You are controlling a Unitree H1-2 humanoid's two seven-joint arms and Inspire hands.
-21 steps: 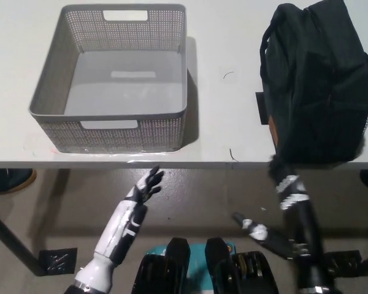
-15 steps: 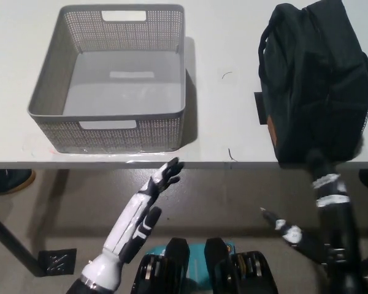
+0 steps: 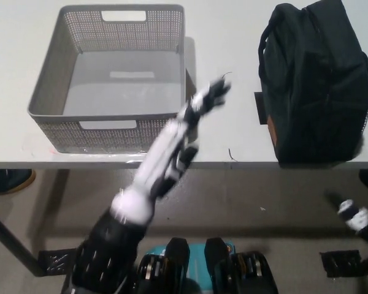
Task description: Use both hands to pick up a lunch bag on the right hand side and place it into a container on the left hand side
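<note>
left hand [image 3: 199,110] open over table [image 3: 233,37]; lunch bag [image 3: 316,79] untouched

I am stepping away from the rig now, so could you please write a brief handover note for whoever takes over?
Left hand: open, empty, blurred, raised over the table between container and bag.
Right hand: raised at the right edge, above table height, blurred; its state cannot be told.
Lunch bag: on the table's right, untouched.
Container: on the left, empty.
Done: nothing.
Left: grasp the bag with both hands, place it in the container.
</note>
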